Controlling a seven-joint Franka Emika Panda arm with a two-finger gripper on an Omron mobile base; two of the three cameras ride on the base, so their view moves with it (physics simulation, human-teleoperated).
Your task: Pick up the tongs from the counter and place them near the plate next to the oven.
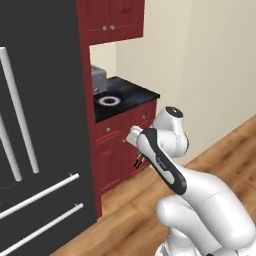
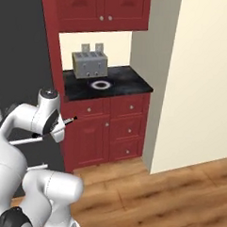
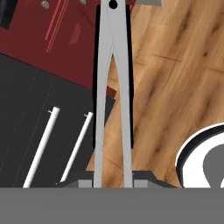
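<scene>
1. Nearest the cameras is the robot's white arm, folded low in front of the base; its gripper [image 3: 113,183] holds the tongs [image 3: 113,87], the fingers clamped on the two metal arms near their open ends, as the hand view shows.
2. At the far left stands a tall dark fridge [image 1: 40,125] with pale bar handles, well to the left of the held tongs.
3. Just right of the fridge, the tongs [image 2: 68,121] stick out of the hand in mid-air, in front of the dark red cabinet drawers [image 2: 107,129] and below the level of the black top.
4. On that narrow black-topped counter [image 2: 131,83] lies the plate [image 2: 100,84], small, white-rimmed and dark in the middle, just in front of a steel toaster [image 2: 89,63].
5. Further right are a plain cream wall and wooden floor [image 2: 167,193].
6. Judged from this, the pick-up is done and the carry is in hand; the next move seems to call for lifting the hand above the counter edge, reaching in, and lowering the tongs onto bare stone beside the plate, clear of the toaster.
7. The tongs look slim: two thin silver-grey arms spreading from a black joined end, with dark edging along the sides.
</scene>
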